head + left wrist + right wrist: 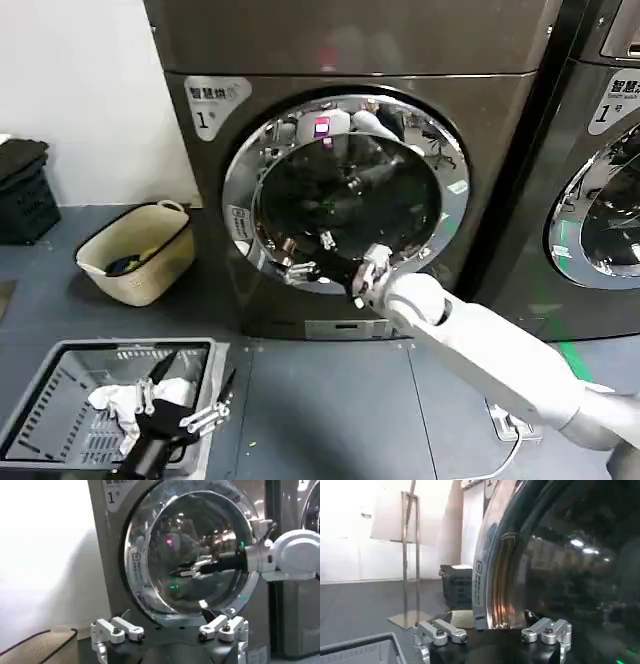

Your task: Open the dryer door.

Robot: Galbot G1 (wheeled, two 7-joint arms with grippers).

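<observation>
Now we reach | right gripper (352, 277) open-fingered at dryer door's (345, 190) lower glass | left gripper (190, 412) open, parked over near-left basket (60, 370).

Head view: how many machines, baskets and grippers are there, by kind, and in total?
Machines: 2, the dryer with the dryer door, and a second machine.
Baskets: 3, beige basket, grey crate, dark basket.
Grippers: 2, left gripper, right gripper.
Total: 7.

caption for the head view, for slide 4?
Right gripper reaches across the dryer door toward its chrome rim, fingers open; left gripper waits low over a grey basket.
</observation>
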